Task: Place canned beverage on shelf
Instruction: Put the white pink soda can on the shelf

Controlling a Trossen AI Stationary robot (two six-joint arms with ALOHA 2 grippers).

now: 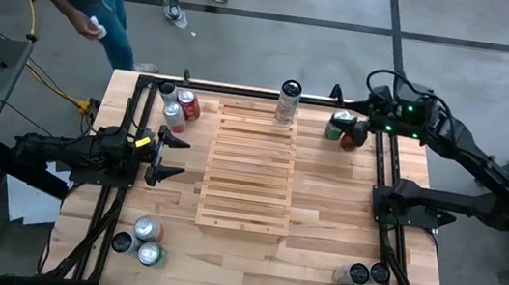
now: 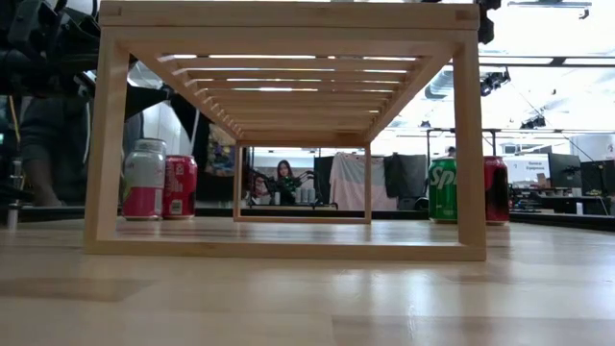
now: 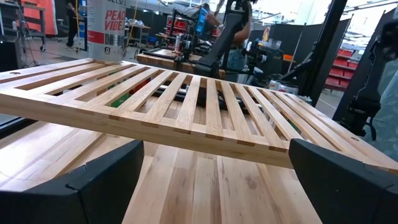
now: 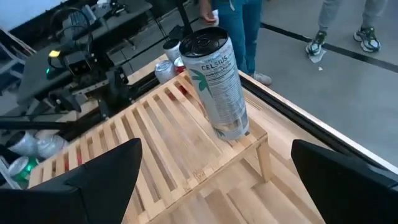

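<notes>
One tall silver can (image 4: pixel 217 87) stands upright on the far end of the shelf (image 1: pixel 250 166), near its edge, and seems already placed. It is probably a thin-walled, smooth metal cylinder: stiff enough when full, but slippery and easy to tip because it is tall and narrow. The best hold would be across the middle of its body, with the fingers level. Nearer, the left gripper (image 1: pixel 172 157) hovers above the table just beside the shelf's left side, its jaws spread wide with nothing between them, and points across the slats. Farther off, the right gripper (image 1: pixel 342 102) hangs by the far right corner, wide open and empty, apart from the can. Short cans (image 1: pixel 180 107) stand in clusters near the table's corners.
</notes>
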